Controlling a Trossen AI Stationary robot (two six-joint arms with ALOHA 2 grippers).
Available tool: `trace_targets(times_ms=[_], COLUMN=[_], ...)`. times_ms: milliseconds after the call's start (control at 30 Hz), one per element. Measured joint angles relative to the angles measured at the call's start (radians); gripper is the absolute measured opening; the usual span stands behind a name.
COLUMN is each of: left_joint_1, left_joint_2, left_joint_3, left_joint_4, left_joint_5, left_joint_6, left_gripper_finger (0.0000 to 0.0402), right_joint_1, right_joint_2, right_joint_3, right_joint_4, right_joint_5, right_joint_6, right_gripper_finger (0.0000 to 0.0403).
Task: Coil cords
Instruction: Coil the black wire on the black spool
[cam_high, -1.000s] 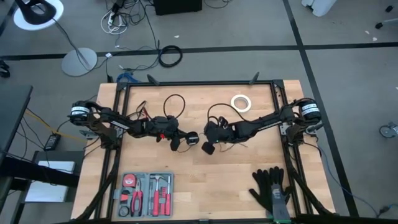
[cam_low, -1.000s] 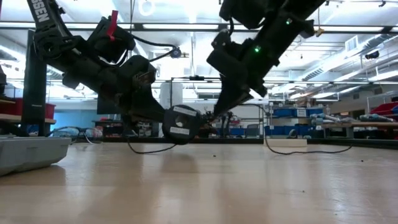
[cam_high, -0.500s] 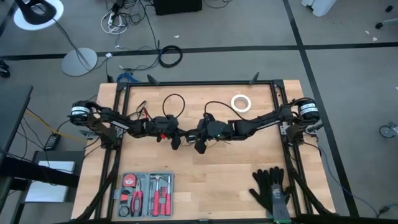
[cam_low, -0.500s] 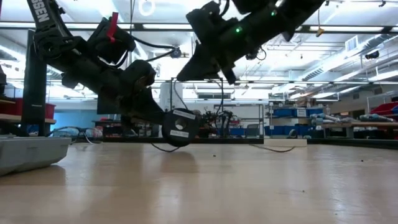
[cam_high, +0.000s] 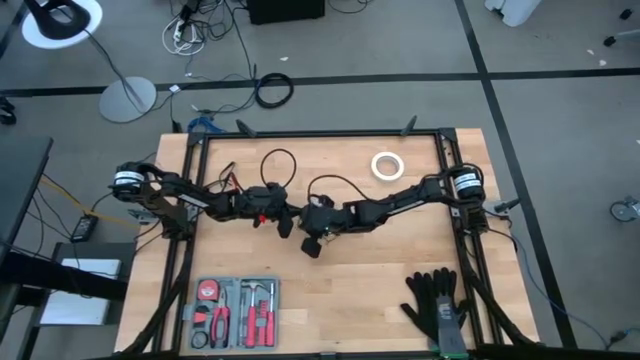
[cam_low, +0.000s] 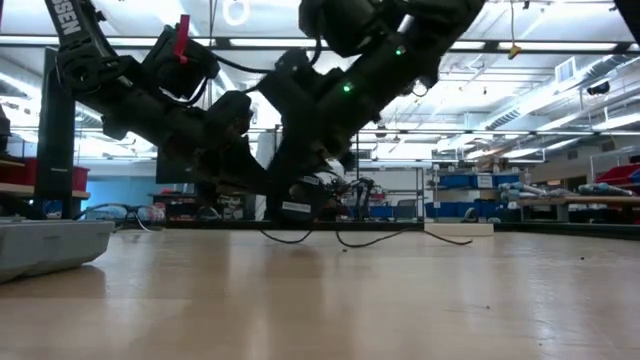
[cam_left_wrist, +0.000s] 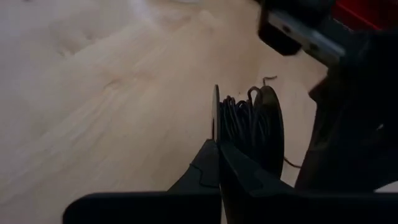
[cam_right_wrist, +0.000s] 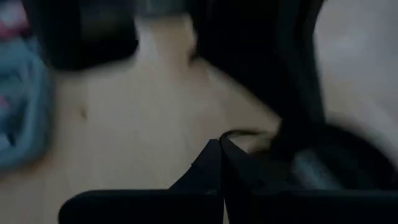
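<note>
At the middle of the surface I have both claws nearly touching: the left claw is clamped together on the rim of the puck, held on edge with black cord wound in its groove, and the right claw sits just beside it, fingers together, whether pinching cord I cannot tell. The loops just behind the claws are my arms' own cables, one on each arm, and strands of cord trail on the wood under them. I judge there is open bare wood in front of both claws for winding; the white tape ring lies well off behind the right claw.
</note>
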Motion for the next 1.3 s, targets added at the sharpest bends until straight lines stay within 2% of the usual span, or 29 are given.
trace_targets(times_ms=[133,333,433,667,800,1067,1300], left_joint_1=[0.002,0.002,0.002,0.002,0.003,0.041,0.054], left_joint_2=[0.0,0.0,0.0,0.0,0.0,0.0,0.0], left_joint_3=[0.0,0.0,0.0,-0.013,-0.041,-0.136,-0.187], left_joint_4=[0.021,0.076,0.077,0.083,0.118,0.311,0.328], left_joint_5=[-0.004,0.005,0.011,0.019,0.009,0.005,-0.02], left_joint_6=[-0.001,-0.007,-0.011,-0.021,-0.03,-0.092,-0.106], left_gripper_finger=[0.0,0.0,0.0,0.0,0.0,0.0,0.0], right_joint_1=[0.023,0.05,0.064,0.089,0.111,0.14,0.146], right_joint_2=[-0.003,-0.002,-0.002,-0.002,-0.002,-0.004,-0.008], right_joint_3=[0.004,0.003,0.003,0.003,0.002,-0.034,-0.084], right_joint_4=[-0.138,-0.288,-0.335,-0.399,-0.414,-0.406,-0.338], right_joint_5=[0.052,0.068,0.112,0.113,0.068,0.038,0.035], right_joint_6=[0.052,0.119,0.134,0.164,0.173,0.232,0.251], right_gripper_finger=[0.0,0.0,0.0,0.0,0.0,0.0,0.0])
